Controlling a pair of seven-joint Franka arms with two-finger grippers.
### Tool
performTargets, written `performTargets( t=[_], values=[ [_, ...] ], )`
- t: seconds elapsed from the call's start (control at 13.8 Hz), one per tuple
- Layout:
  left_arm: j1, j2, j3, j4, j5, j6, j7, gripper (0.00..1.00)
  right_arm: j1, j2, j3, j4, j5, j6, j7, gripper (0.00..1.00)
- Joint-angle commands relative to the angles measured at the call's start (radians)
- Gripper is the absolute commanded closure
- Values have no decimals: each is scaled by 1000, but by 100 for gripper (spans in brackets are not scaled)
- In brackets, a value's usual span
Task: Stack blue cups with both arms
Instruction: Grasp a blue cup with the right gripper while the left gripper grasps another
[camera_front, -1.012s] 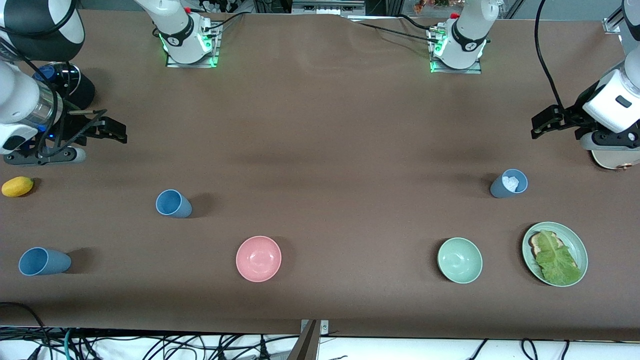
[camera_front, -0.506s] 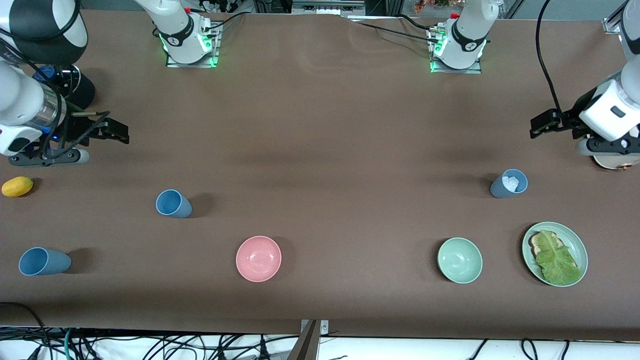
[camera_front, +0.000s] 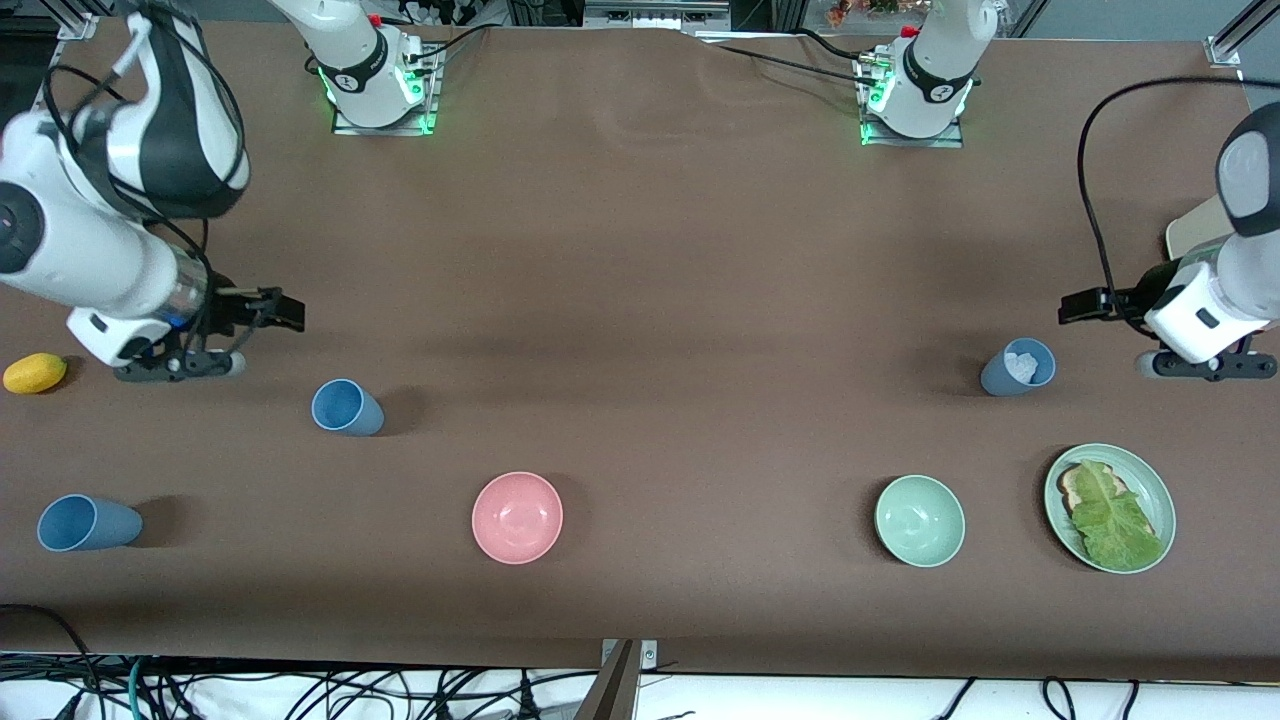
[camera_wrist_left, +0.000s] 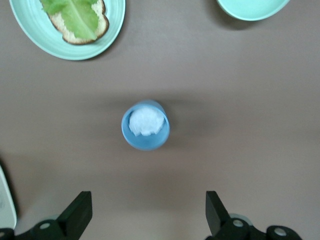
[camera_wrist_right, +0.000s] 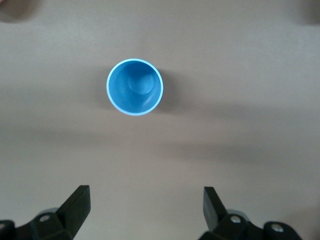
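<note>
Blue cups stand apart: right gripper (camera_wrist_right: 142, 212), fingers spread wide and empty, hangs over the bright cup (camera_wrist_right: 135, 86); left gripper (camera_wrist_left: 145, 215), equally open, over the paper-filled cup (camera_wrist_left: 145, 125).

Left wrist view: plate (camera_wrist_left: 30, 35) and pale green bowl (camera_wrist_left: 252, 9) cut by frame edge. White lump in grey-blue cup (camera_wrist_left: 145, 125) unidentifiable. Front view: lettuce (camera_front: 1112, 520) hides most of bread (camera_front: 1073, 484).

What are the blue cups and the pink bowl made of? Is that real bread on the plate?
The blue cups look like matte plastic: even colour, no shine. The pink bowl looks similar, slightly glossier. The bread and lettuce may be toy food; that cannot be told.
</note>
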Motion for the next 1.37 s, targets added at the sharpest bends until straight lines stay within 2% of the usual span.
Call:
performTargets(
  t=[0.0, 0.07, 0.22, 0.58, 0.65, 0.72, 0.87, 0.94, 1.16, 1.3],
  values=[
    [9, 11, -3, -132, 43, 175, 41, 0, -10, 75, -1, 2, -19, 75, 1, 0],
    [11, 31, -3, -158, 85, 224, 41, 0, -13, 108, -4, 2, -19, 114, 1, 0],
    [22, 94, -3, -169, 93, 306, 42, 0, -15, 162, -10, 3, -25, 191, -4, 0],
    [101, 198, -6, -182, 93, 435, 190, 1, -32, 222, -10, 22, -51, 291, -36, 0],
    [101, 203, -6, -207, 91, 471, 190, 14, -32, 231, -10, 28, -51, 299, -36, 0],
    [100, 204, -6, -230, 88, 510, 176, 41, -30, 242, -10, 42, -50, 299, -37, 0],
    [100, 218, -9, -232, 76, 518, 153, 85, -32, 280, -10, 78, -47, 299, -42, 0],
    [94, 218, -11, -230, 76, 509, 151, 99, -32, 303, -10, 95, -44, 300, -42, 0],
    [89, 217, -12, -219, 76, 493, 153, 100, -30, 336, -9, 105, -36, 331, -42, 1],
    [89, 200, -23, -206, 76, 470, 150, 100, -30, 346, -7, 103, -34, 337, -39, 10]
  ],
)
